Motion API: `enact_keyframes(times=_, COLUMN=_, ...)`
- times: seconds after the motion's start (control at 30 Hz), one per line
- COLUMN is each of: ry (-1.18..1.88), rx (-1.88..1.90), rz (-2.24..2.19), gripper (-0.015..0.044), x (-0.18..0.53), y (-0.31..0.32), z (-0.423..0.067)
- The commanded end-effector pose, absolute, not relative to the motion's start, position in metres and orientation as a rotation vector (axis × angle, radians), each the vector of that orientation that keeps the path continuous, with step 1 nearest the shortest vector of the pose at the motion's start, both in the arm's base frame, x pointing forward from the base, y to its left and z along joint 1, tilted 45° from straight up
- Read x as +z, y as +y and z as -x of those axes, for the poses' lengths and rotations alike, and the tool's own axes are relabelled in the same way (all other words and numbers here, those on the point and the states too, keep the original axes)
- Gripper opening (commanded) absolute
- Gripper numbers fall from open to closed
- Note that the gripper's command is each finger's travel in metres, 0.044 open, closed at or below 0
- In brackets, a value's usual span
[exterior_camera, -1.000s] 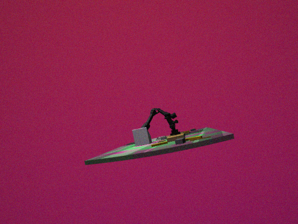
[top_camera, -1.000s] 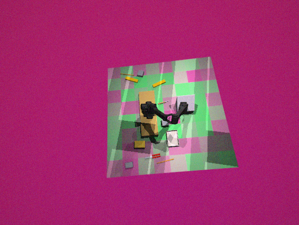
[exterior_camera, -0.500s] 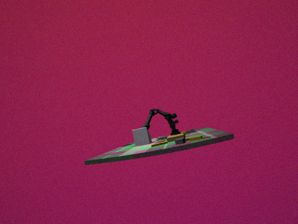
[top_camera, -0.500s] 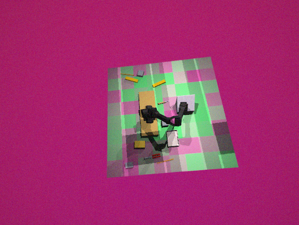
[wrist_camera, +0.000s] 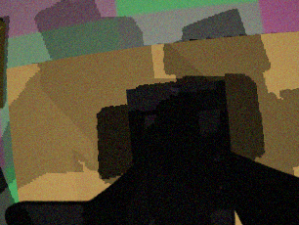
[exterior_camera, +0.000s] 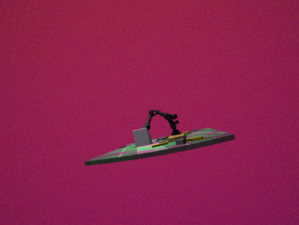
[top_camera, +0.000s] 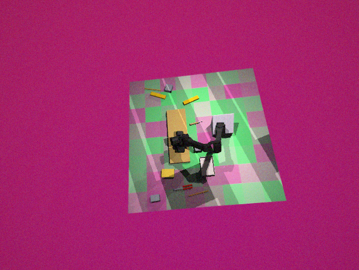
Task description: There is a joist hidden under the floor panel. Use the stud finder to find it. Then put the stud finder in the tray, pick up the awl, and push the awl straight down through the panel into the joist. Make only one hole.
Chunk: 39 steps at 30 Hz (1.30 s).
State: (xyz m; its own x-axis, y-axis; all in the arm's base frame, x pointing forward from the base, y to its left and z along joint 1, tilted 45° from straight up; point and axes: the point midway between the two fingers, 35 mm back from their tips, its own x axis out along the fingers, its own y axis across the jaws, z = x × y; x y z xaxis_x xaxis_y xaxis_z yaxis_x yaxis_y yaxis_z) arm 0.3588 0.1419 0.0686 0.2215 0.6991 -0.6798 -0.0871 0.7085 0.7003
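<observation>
1. The gripper (top_camera: 178, 142) is seen closed on the stud finder (wrist_camera: 188, 110) — a dark, boxy block held between the fingers, low over the tan floor panel (top_camera: 176, 120).
2. In the wrist view the stud finder is deep in shadow, its detail not discernible; tan panel surface is seen on both sides of it.
3. Below the panel in the top view, on the checkered board (top_camera: 252, 97), a small grey block (top_camera: 155, 198) and a yellow block (top_camera: 167, 173) are found.
4. Just right of the panel a thin awl (top_camera: 195, 122) is laid flat, apart from the arm.
5. Further right, the white tray (top_camera: 207, 167) is partly covered by the arm's shadow — beyond it stands a grey box (top_camera: 224, 121).
</observation>
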Motion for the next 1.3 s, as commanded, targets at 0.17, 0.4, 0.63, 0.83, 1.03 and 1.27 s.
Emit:
enact_keyframes(times=0.17, ry=1.232, rx=0.609, rz=-0.590, gripper=0.0000, x=0.093, y=0.167, z=-0.356)
enact_keyframes(times=0.4, ry=1.231, rx=0.610, rz=-0.591, gripper=0.0000, x=0.108, y=0.182, z=-0.354)
enact_keyframes(times=0.63, ry=1.231, rx=0.611, rz=-0.592, gripper=0.0000, x=0.124, y=0.197, z=-0.351)
enact_keyframes(times=0.83, ry=1.230, rx=0.612, rz=-0.592, gripper=0.0000, x=0.136, y=0.210, z=-0.350)
enact_keyframes(times=1.03, ry=1.230, rx=0.612, rz=-0.592, gripper=0.0000, x=0.137, y=0.210, z=-0.350)
enact_keyframes(times=1.27, ry=1.232, rx=0.601, rz=-0.597, gripper=0.0000, x=0.134, y=0.206, z=-0.351)
